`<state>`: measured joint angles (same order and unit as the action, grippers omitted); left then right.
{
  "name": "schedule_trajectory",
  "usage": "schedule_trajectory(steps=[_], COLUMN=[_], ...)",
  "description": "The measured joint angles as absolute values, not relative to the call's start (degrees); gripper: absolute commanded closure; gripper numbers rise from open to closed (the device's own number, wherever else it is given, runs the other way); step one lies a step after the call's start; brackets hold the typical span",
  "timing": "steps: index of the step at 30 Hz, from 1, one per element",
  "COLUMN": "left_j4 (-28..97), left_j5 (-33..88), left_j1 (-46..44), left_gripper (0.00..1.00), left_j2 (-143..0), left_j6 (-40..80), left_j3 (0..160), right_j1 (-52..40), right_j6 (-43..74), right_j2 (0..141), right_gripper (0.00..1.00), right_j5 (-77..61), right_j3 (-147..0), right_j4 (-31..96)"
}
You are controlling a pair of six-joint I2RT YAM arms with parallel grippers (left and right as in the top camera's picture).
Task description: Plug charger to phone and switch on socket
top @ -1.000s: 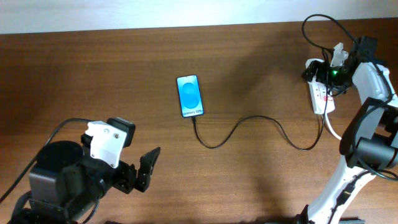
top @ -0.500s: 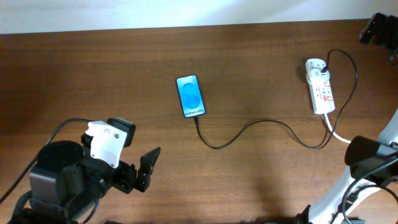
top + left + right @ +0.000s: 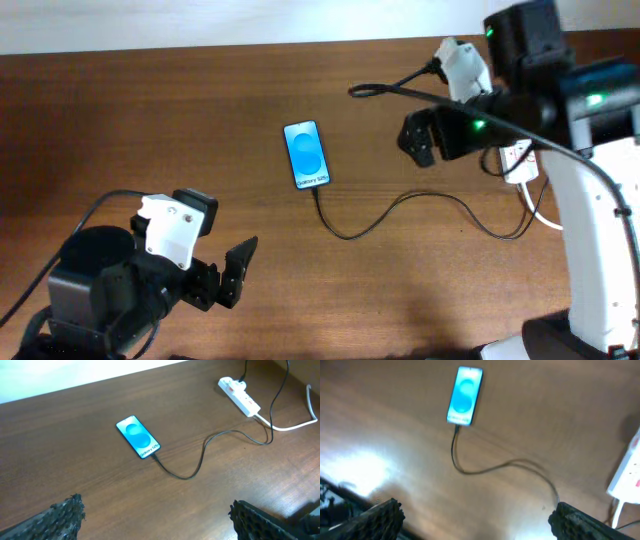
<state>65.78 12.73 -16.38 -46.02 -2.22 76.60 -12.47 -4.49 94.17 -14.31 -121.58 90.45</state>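
Note:
The phone (image 3: pixel 307 153) lies flat at mid-table with its blue screen lit; it also shows in the left wrist view (image 3: pixel 137 437) and the right wrist view (image 3: pixel 465 396). The charger cable (image 3: pixel 400 200) runs in loops from the phone's near end towards the socket (image 3: pixel 522 160), which my right arm mostly hides. The connector tip sits at the phone's edge (image 3: pixel 154 456). The socket shows whole in the left wrist view (image 3: pixel 239 396). My right gripper (image 3: pixel 420 140) hovers open and empty between phone and socket. My left gripper (image 3: pixel 235 272) is open and empty at the near left.
The socket's thick white cord (image 3: pixel 295 425) trails off to the right. A black cable (image 3: pixel 385 90) from my right arm loops above the table near the back edge. A white wall borders the far edge.
My right arm left the socket at the far right, swung to the right edge of view, and now hangs over the table between phone and socket. Left arm and phone have not moved; the cable has shifted near the socket.

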Motion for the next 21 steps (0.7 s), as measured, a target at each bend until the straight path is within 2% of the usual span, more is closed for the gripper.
schedule_trajectory(steps=[4,6,9,14,18,21], left_j4=[65.7,65.7,65.8,65.8,65.8,65.8], left_j5=[12.6,12.6,12.6,12.6,12.6,12.6], left_j1=[-16.4,-16.4,-16.4,-16.4,-16.4,-16.4], left_gripper=[0.01,0.01,0.01,0.01,0.01,0.01], left_j2=[-46.0,-46.0,-46.0,-46.0,-46.0,-46.0], left_j6=[-2.2,-2.2,-2.2,-2.2,-2.2,-2.2], left_j3=[76.5,76.5,76.5,76.5,76.5,76.5], right_j1=[-12.4,-12.4,-12.4,-12.4,-12.4,-12.2], right_j6=[1.1,6.1,10.7,11.4,3.5,-7.6], right_j2=[78.1,69.4,65.2,66.3,67.4,66.8], right_gripper=[0.02,0.02,0.02,0.02,0.02,0.02], right_j5=[-13.8,-13.8,-13.3,-10.8,-7.2,-6.0], right_j3=[-90.5,-82.6,-80.7,-80.4,-80.2,-79.1], right_j4=[78.0,75.7,76.7,78.8,74.1,60.0])
